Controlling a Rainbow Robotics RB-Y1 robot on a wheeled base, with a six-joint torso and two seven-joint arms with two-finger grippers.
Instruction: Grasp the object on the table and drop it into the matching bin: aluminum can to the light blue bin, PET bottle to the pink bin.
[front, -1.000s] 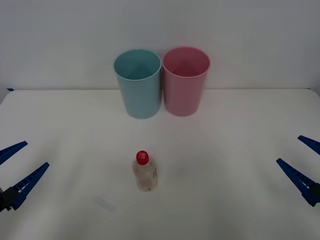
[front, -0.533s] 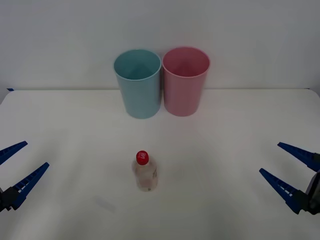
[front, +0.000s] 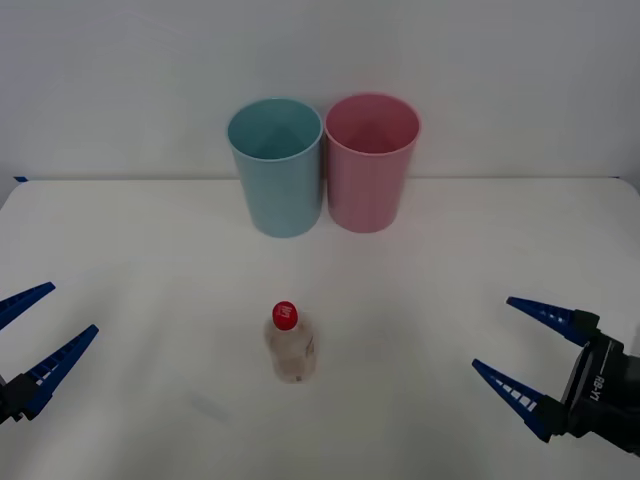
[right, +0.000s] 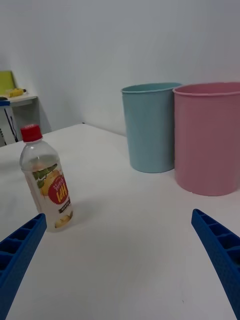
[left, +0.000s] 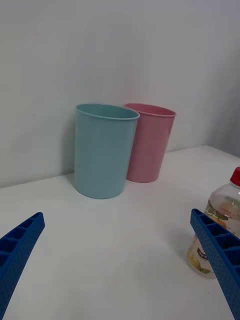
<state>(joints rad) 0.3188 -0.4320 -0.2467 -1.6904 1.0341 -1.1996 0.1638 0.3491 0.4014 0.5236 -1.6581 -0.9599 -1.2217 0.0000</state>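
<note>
Front view, with clock directions read on that picture: a small clear plastic bottle with a red screw cap and a pale label printed in red and yellow (front: 290, 346) stands upright on the wide, plain white matte counter (front: 140, 250), slightly toward 7 o'clock from the picture's centre and free of contact with either arm. At 12 o'clock from the bottle, well apart from it and near the counter's far edge against the pale wall, stand two tall round plastic bins that taper downward: the light blue-teal bin (front: 276, 168) and, at its 3 o'clock and just beside it, the pink bin (front: 371, 162); both are upright with open mouths. The right pincer (front: 528, 352), with blue ribbed fingers, is released, its jaws spread wide, and lies at about 4 o'clock from the bottle, apart from it and pointing toward it. The left pincer (front: 35, 330) is likewise released, its jaws spread, and waits at the counter's edge at about 9 o'clock from the bottle, well apart. Right wrist view: the bottle (right: 46, 179) stands between the spread fingertips (right: 214, 235), nearer one of them, with both bins beyond. Left wrist view: the bottle (left: 218, 227) appears partly behind one fingertip (left: 212, 240).
</note>
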